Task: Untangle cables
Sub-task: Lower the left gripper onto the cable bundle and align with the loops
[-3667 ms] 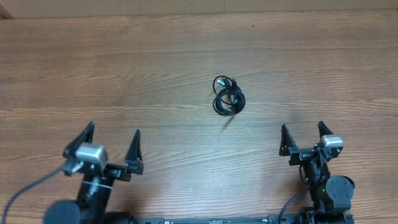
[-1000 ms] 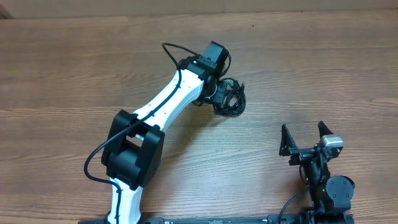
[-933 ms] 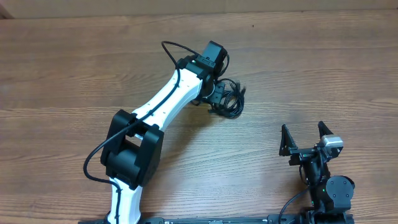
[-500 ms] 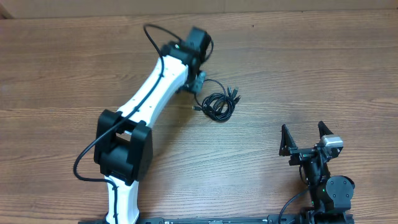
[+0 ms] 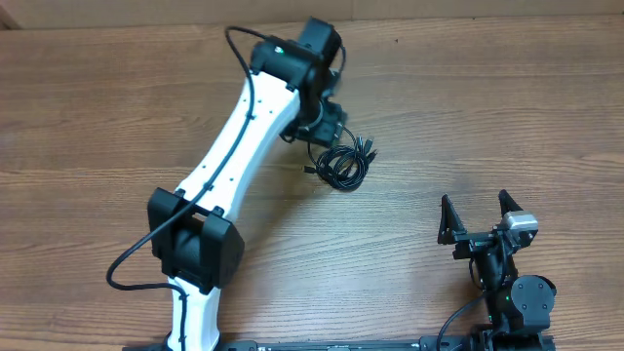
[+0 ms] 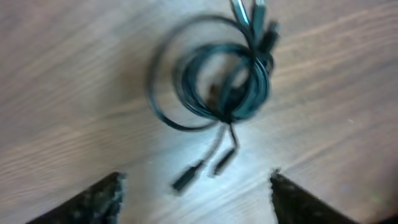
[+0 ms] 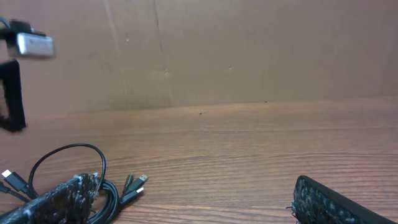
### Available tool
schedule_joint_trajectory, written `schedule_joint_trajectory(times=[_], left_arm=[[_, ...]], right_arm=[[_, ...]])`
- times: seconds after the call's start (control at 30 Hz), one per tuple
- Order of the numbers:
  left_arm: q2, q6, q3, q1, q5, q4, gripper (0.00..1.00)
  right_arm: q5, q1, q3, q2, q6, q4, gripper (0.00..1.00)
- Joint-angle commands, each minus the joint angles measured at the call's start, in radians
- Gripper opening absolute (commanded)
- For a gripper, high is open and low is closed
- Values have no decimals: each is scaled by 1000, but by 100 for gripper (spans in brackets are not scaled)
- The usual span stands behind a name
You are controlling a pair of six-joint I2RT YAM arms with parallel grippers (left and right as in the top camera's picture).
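So your left arm (image 5: 244, 127) is stretched way out across the wooden table (image 5: 507, 88). Your left gripper (image 6: 196, 186) is spread wide with nothing pinched in it. You can see both fingertips (image 6: 102, 199) down in the bottom corners of the left wrist view, well apart from each other. The cables (image 5: 341, 164) are lying on the table as one small black coil, a few loops stacked on each other. In the overhead view it sits at roughly 5 o'clock from that gripper, near it, and as far as I can tell not touching it. The left wrist view is kinda blurry, but two short tails with plugs stick out of the coil toward 6 o'clock. A few more plugs bunch up at around 1 o'clock, and one bigger loop bulges out at 9 o'clock. Your right gripper (image 5: 474, 210) is parked down at the near right side of the table, well apart from the coil, which is at about 10 o'clock from it. It's wide open too, holding nothing.
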Motion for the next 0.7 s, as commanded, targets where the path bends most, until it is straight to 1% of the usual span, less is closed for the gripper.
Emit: schedule_joint_trajectory(times=[0.0, 0.1, 0.13, 0.17, 0.2, 0.23, 0.27, 0.3, 0.33, 0.4, 0.47, 0.5, 0.53, 0.6, 0.63, 0.67], left_arm=[[8, -103, -70, -37, 48, 3, 79], [8, -160, -144, -64, 45, 44, 76], [8, -175, -168, -72, 40, 61, 73], [8, -195, -198, -79, 28, 83, 64], [8, -217, -220, -85, 15, 100, 54], [8, -241, -246, -90, -5, 123, 49], [8, -261, -275, -95, -28, 151, 46], [8, -274, -294, -97, -48, 173, 47], [8, -286, -317, -98, -69, 198, 49], [8, -295, -354, -98, -99, 253, 50], [8, -294, -378, -95, -114, 301, 47], [8, -294, -385, -94, -114, 320, 40], [8, -293, -386, -94, -114, 332, 27], [8, -289, -386, -94, -117, 347, 10], [8, -289, -386, -94, -124, 351, 4], [8, -288, -386, -94, -134, 358, 4]], right_arm=[[9, -3, -11, -7, -4, 3, 100], [9, -3, -11, -7, -3, 3, 100], [9, -3, -11, -7, -4, 3, 100], [9, -3, -11, -7, -4, 3, 100], [9, -3, -11, -7, -3, 3, 100], [9, -3, -11, -7, -3, 3, 100], [9, -3, -11, -7, -3, 3, 100], [9, -3, -11, -7, -4, 3, 100], [9, -3, -11, -7, -3, 3, 100], [9, -3, -11, -7, -3, 3, 100], [9, -3, -11, -7, -4, 3, 100], [9, -3, -11, -7, -4, 3, 100], [9, -3, -11, -7, -3, 3, 100], [9, -3, -11, -7, -4, 3, 100], [9, -3, -11, -7, -3, 3, 100], [9, -3, -11, -7, -3, 3, 100]])
